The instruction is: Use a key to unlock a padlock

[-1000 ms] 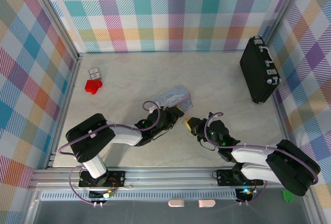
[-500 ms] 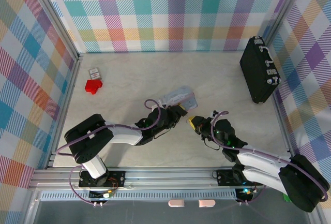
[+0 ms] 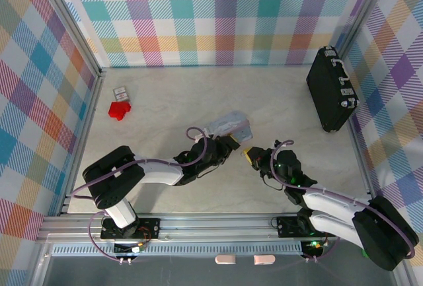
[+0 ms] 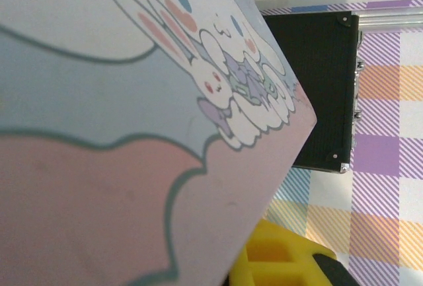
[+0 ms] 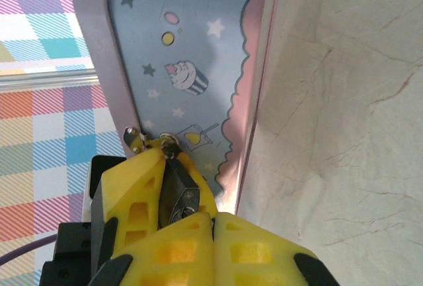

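Note:
The pale blue tin [image 5: 185, 48] with cartoon prints is held up on edge over mid-table [image 3: 228, 125] and looms close in the left wrist view [image 4: 132, 101]. At its hasp hangs the tiny dark padlock [image 5: 175, 190]. My left gripper [image 5: 168, 157] [image 3: 231, 143] is shut on the tin, a yellow finger on each side. My right gripper [image 5: 213, 218] [image 3: 248, 154] is pressed shut, its tips against the padlock's underside, where a silvery bit of key [image 5: 188, 211] shows at the keyhole. The rest of the key is hidden between the pads.
A big black case [image 3: 332, 90] [image 4: 324, 88] leans on the right wall. A red block [image 3: 119, 109] and a small card [image 3: 120, 92] lie at the far left. A yellow finger [image 4: 281, 259] shows under the tin.
Both grippers have shifted a little to the right together. The tin has slid and turned slightly with the left gripper. The right arm has swung outward at the elbow.

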Motion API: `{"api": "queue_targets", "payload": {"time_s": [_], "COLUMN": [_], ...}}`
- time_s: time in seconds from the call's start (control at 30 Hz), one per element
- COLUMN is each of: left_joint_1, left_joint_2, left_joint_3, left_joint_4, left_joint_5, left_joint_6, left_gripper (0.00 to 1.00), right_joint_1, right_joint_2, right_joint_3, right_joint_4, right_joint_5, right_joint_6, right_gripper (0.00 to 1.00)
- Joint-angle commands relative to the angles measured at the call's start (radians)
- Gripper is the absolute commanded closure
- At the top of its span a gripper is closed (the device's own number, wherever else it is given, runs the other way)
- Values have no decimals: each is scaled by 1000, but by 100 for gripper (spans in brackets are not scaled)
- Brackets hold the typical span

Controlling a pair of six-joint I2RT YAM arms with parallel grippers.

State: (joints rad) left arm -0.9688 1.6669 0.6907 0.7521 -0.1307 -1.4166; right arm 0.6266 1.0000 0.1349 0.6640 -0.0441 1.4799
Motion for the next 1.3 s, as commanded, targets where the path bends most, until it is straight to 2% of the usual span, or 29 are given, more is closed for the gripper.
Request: {"api": "queue_targets", "payload": {"time_s": [0.0,0.53,0.87,0.9,1.0,1.1,1.17,1.27], "left_joint_1": [-89,-90,-90,-87,-75,-59,-44,-26], "left_joint_2": [-22,4,-19,-24,-54,-97,-116,-143], "left_joint_3": [72,82,71,66,62,52,41,31], "left_joint_4": [120,124,75,54,-37,-153,-182,-233], "left_joint_5": [159,151,143,139,124,97,94,86], "left_joint_6": [8,5,18,18,27,36,34,46], "left_gripper": [100,100,100,100,100,100,100,100], "right_joint_1": [-5,90,71,69,63,36,-9,-24], "right_joint_2": [44,35,-25,-38,-93,-136,-160,-208], "right_joint_3": [48,94,100,108,131,167,179,198], "right_joint_4": [74,75,-26,-84,-241,-434,-518,-629], "right_joint_5": [-16,8,34,33,38,2,-57,-69], "right_joint_6": [-7,-16,-78,-100,-187,-289,-359,-511], "right_gripper": [100,100,100,97,66,39,34,33]}}
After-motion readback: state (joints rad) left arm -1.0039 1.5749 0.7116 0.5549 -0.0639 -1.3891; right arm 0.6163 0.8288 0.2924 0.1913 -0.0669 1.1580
